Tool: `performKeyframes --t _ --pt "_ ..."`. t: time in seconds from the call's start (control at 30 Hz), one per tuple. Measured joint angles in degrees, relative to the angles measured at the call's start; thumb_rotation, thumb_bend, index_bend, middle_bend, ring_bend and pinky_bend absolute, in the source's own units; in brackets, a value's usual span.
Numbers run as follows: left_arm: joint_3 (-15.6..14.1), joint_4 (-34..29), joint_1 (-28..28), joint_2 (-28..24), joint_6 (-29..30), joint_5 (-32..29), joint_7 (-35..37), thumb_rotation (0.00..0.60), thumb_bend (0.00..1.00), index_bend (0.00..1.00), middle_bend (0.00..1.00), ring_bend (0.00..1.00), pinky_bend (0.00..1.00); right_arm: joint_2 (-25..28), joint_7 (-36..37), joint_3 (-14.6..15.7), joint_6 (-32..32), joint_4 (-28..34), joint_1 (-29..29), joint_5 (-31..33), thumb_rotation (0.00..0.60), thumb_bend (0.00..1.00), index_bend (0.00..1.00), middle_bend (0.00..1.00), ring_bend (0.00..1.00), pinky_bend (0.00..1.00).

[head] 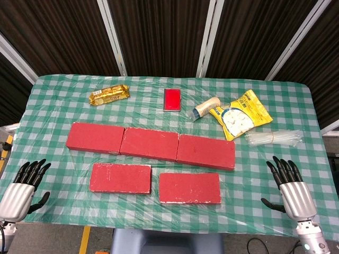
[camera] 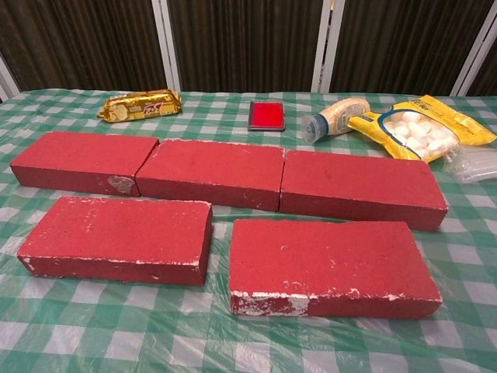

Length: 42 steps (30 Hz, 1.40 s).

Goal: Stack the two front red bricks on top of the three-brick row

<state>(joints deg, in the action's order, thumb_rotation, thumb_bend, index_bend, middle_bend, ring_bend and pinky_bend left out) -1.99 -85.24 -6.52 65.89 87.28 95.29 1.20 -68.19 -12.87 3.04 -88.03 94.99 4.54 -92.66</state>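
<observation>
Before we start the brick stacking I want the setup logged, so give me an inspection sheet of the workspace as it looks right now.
Surface: table under a green and white checked cloth with clear plastic over it.
Job's things: three-brick row lies end to end; front left brick and front right brick lie flat in front of it, unstacked.
Clutter: gold snack packet, small red box, white bottle on its side, yellow bag of white balls, clear plastic bundle, all behind the row.
Hands: left hand and right hand open, at the table's front corners, holding nothing.
Cables: black cable on the floor at the front right.
Surroundings: dark slatted wall with white bars.
</observation>
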Motion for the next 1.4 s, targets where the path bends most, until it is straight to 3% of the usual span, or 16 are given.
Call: performKeyframes --t 0.2,0.33,0.5,0.87,1.4 --pt "-1.3 -0.1 -0.7 -0.2 -0.1 3.1 3.9 0.600 0.35 0.00 0.00 0.00 0.05 0.5 0.9 0.0 0.8 0.3 0.0 -0.4 0.528 0.16 0.00 0.00 0.00 0.00" --pt "-2.7 0.4 -2.7 0.4 -1.1 7.0 10.6 0.600 0.33 0.00 0.00 0.00 0.02 0.8 1.3 0.1 0.9 0.5 -0.1 -0.9 0.529 0.16 0.00 0.00 0.00 0.00" --pt "-3.9 -0.8 -7.5 1.5 -6.9 11.1 14.2 0.600 0.32 0.00 0.00 0.00 0.00 1.0 1.4 0.6 1.9 0.7 -0.1 -2.1 0.528 0.16 0.00 0.00 0.00 0.00" --pt "-1.1 -6.5 -17.7 6.0 -24.5 4.4 7.3 0.600 0.32 0.00 0.00 0.00 0.00 1.3 2.0 0.4 3.8 0.8 0.4 -1.8 0.529 0.16 0.00 0.00 0.00 0.00" --pt "1.5 -5.8 -25.0 11.2 -35.6 -3.7 -1.4 0.600 0.32 0.00 0.00 0.00 0.00 2.2 3.4 0.2 6.6 1.3 1.1 -0.8 0.528 0.16 0.00 0.00 0.00 0.00"
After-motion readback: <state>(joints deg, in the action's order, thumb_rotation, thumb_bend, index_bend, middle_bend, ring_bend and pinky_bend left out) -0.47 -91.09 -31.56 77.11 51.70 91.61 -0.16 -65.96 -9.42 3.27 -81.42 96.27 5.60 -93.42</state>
